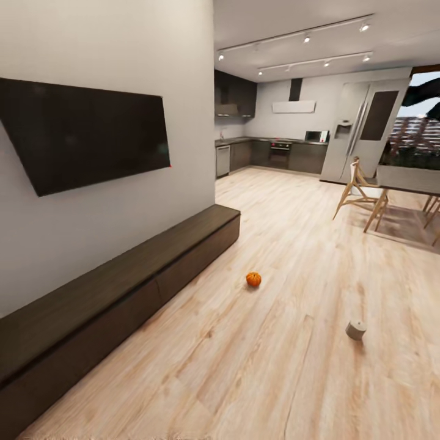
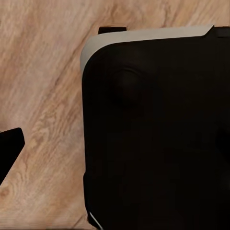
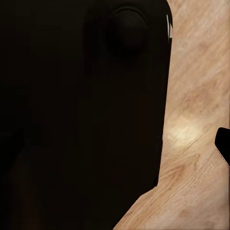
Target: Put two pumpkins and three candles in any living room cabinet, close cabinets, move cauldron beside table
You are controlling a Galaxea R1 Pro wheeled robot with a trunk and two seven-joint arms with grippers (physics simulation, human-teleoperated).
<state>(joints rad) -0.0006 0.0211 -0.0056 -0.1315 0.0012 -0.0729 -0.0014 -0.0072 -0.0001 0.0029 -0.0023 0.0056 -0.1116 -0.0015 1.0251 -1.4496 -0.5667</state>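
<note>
1 small pumpkin [image 1: 253, 279] is sitting on the plank floor [image 1: 256, 366] at 12 o'clock, 1 candle [image 1: 355, 330] lying at 2 o'clock, the closed cabinet [image 1: 116, 293] running along 10 o'clock; jaws' state: I cannot tell.

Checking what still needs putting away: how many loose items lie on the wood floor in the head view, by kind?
Small orange ribbed pumpkin: 1
Short stubby beige-grey candle: 1
Total: 2, both on the light wood plank floor, apart from the long dark-brown cabinet.
</note>
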